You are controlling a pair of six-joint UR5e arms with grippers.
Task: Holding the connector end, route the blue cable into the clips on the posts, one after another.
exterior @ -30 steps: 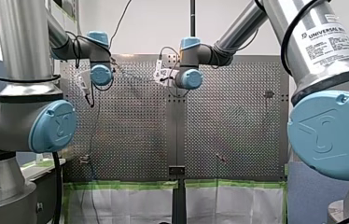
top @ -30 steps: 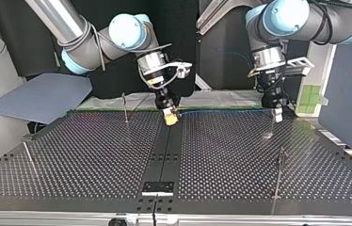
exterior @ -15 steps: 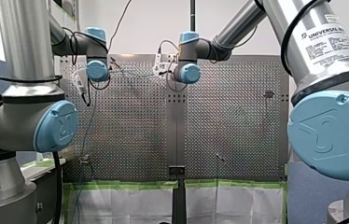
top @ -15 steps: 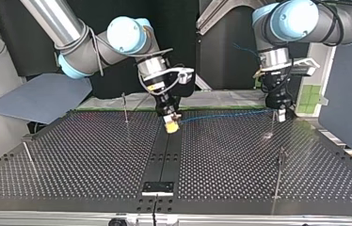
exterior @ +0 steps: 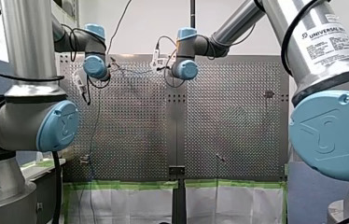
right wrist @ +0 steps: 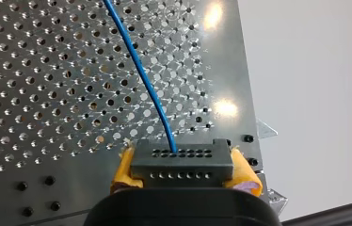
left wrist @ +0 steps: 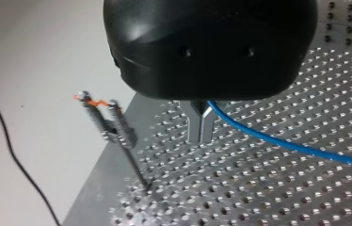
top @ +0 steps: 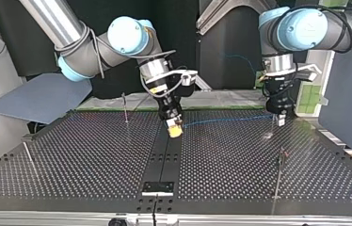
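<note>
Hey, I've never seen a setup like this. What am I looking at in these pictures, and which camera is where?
These are two robot arms working at a perforated metal table. One picture is taken from behind the arms, and one from across the table, facing them. The other two come from cameras on the wrists, each looking along its own tool. Thin posts with clips stand on the table, and one shows close up beside the left tool. The right tool grips a grey connector between yellow pads. From the connector a blue cable runs across to the left tool, whose metal fingers look closed on it.
</note>
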